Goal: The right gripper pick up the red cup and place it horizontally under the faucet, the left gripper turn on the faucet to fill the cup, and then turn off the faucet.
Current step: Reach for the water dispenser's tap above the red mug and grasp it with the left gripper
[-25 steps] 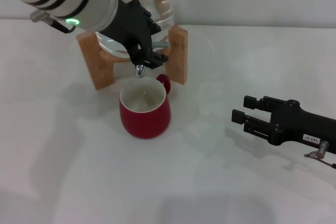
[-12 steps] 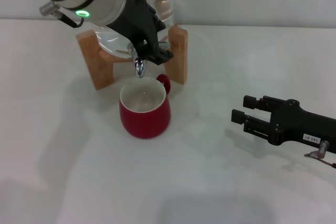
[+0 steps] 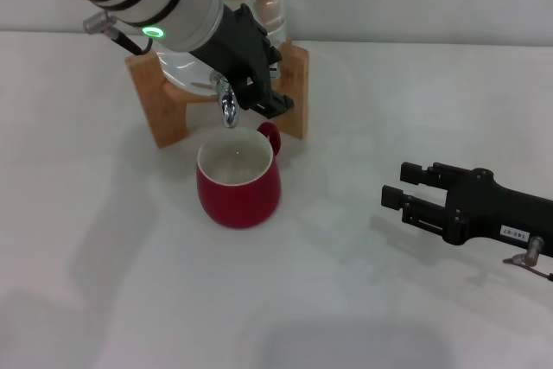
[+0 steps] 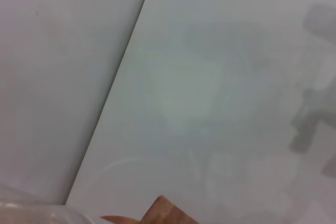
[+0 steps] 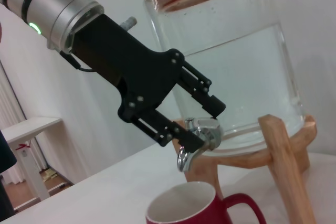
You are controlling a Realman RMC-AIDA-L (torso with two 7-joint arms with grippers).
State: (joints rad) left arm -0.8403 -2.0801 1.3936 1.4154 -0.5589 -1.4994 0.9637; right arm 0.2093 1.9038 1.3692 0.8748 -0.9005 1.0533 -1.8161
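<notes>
While left gripper (image 5: 202, 119) straddles faucet (image 5: 195, 141), lever hidden | right gripper (image 3: 404, 189) spread

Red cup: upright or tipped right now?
Upright: the red cup stands on its base under the faucet, cream mouth facing up.

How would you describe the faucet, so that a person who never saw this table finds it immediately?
Find the large clear water jar on its wooden stand at the back of the white table. Low on its front, above the red cup, is the faucet. It is the only shiny chrome part, and the left gripper straddles it, fingers apart.
</notes>
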